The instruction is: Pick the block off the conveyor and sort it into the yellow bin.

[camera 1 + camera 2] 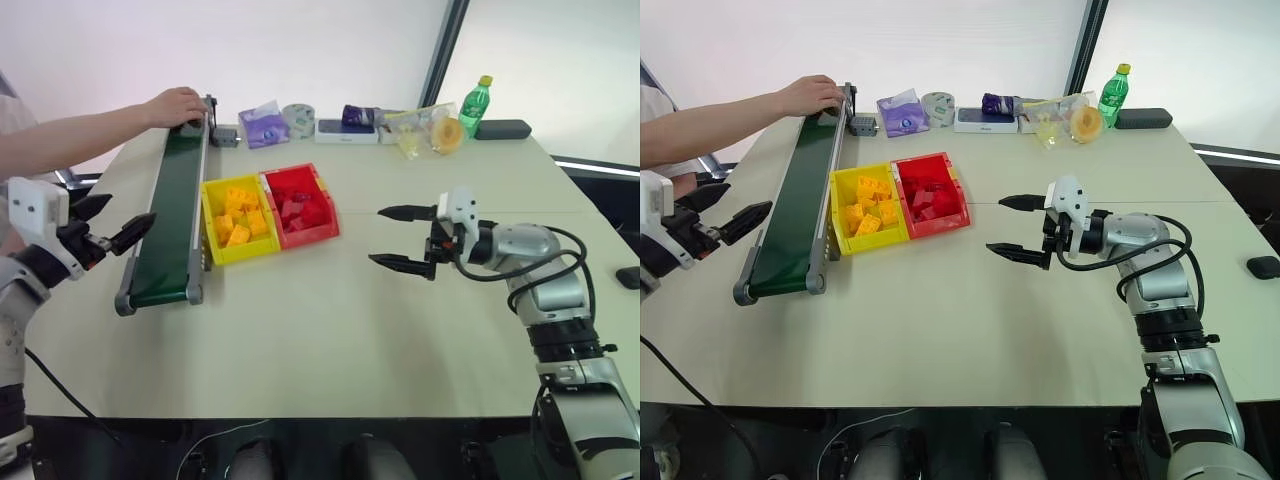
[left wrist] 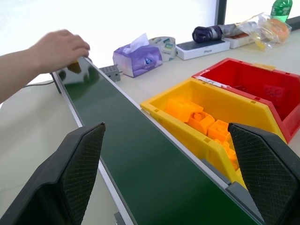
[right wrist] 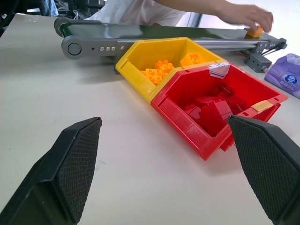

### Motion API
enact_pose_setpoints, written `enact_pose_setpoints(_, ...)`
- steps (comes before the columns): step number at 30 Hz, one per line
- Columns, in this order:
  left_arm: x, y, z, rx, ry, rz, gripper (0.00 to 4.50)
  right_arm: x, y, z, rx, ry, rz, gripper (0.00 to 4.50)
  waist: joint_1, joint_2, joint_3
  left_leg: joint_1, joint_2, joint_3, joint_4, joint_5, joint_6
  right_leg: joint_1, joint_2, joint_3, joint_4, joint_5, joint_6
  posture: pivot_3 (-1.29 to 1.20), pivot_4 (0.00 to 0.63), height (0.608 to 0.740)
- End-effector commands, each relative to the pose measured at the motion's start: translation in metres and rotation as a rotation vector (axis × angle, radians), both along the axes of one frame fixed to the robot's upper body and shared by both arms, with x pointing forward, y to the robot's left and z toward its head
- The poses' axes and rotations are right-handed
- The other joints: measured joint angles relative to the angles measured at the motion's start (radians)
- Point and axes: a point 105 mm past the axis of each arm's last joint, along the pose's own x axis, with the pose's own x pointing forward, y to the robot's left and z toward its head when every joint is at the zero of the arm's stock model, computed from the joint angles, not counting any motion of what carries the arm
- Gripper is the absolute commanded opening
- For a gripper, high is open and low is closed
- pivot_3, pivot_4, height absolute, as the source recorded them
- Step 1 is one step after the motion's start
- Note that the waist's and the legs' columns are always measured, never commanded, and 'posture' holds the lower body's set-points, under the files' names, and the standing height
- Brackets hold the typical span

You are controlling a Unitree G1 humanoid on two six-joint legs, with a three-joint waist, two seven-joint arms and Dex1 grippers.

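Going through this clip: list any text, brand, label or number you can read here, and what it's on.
"iPhone": on the side of the white box at the table's far edge, seen from the left wrist.
Tissue pack: printed design, no readable words.
Green bottle: label too small to read.
Tape roll: markings too blurred to read.
White tag on the red bin: unreadable.
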Motion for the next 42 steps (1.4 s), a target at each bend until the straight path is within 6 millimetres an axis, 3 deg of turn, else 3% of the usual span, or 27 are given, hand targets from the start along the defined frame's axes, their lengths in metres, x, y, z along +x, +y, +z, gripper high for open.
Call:
enact_pose_setpoints(1, -0.004, -0.004, 0.015, 0.02, -0.048, -0.02, 4.44, -0.002, 0.0, 0.013, 0.016, -0.056, 0.009, 4.5, 0.0, 0.0, 0.0, 0.0, 0.0, 0.0, 0.0, 0.0, 0.0, 0.0, 0.0, 0.0, 0.0, 0.0, 0.0, 0.0, 0.15, 0.74)
enact_pose_setpoints(42, -0.012, 0.0, 0.002, 0.015, -0.038, -0.005, 4.44, -0.002, -0.001, 0.013, 0.001, -0.051, 0.015, 4.5, 0.0, 0.0, 0.0, 0.0, 0.0, 0.0, 0.0, 0.0, 0.0, 0.0, 0.0, 0.0, 0.0, 0.0, 0.0, 0.0, 0.15, 0.74)
